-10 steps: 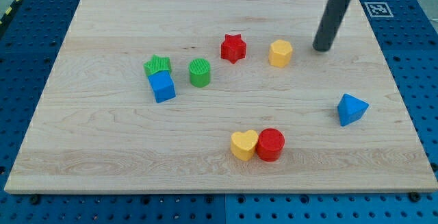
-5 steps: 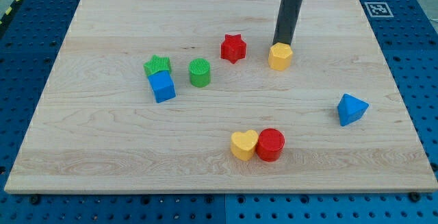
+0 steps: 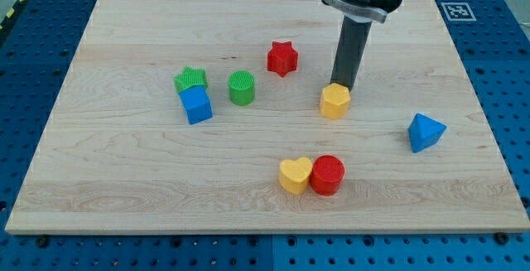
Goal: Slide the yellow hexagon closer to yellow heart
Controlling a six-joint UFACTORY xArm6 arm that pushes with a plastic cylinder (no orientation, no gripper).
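The rod, which has no jaws, sets my tip (image 3: pixel 344 87) against the yellow hexagon (image 3: pixel 334 102) at its 12 o'clock edge, positioned to drive it toward the yellow heart (image 3: pixel 295 175) at 7 o'clock.

Wooden board (image 3: pixel 124 188) under scattered coloured blocks

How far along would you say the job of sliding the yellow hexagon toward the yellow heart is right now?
Under way. My tip sits against the top edge of the yellow hexagon, placed to push it toward the view's bottom. The yellow heart lies lower left, touching the red cylinder. A clear stretch of board still separates hexagon and heart.
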